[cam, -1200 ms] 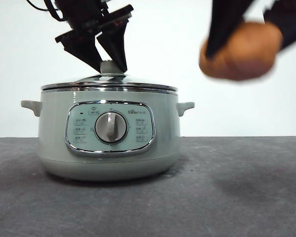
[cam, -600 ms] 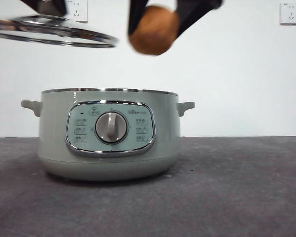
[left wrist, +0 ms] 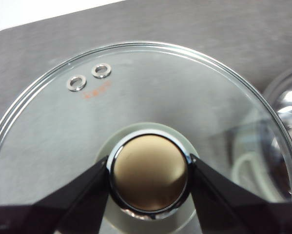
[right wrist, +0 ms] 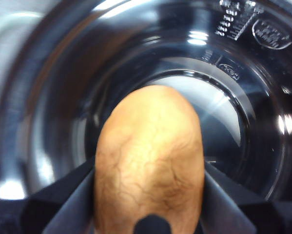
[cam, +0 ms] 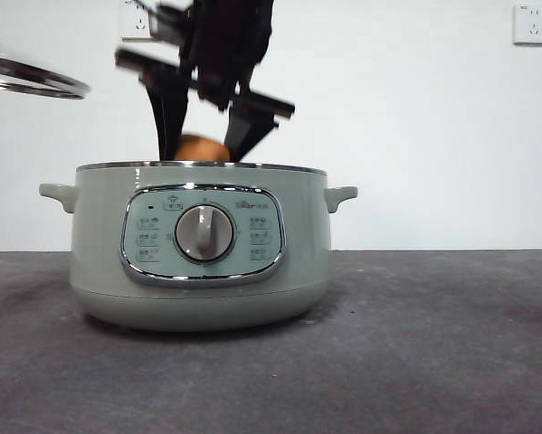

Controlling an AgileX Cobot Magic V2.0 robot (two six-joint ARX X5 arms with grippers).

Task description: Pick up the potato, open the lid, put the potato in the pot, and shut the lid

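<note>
The sage-green pot (cam: 198,249) stands uncovered on the dark table. My right gripper (cam: 201,145) reaches down to its rim, shut on the orange-brown potato (cam: 201,147), whose top just shows above the steel edge. In the right wrist view the potato (right wrist: 149,168) sits between the black jaws over the pot's dark shiny inner bowl (right wrist: 233,112). High at the left edge of the front view hangs the glass lid (cam: 26,74). My left gripper (left wrist: 149,173) is shut on the lid's knob (left wrist: 149,171), with the clear lid (left wrist: 136,102) spread under it.
White wall behind with a socket (cam: 530,23) at the upper right. The pot's two side handles (cam: 340,195) stick out. Grey table surface (cam: 433,344) stretches to the right of the pot.
The left gripper lifted the lid off the pot and carried it up and left. The right gripper brought the potato leftward and down into the pot's mouth.
</note>
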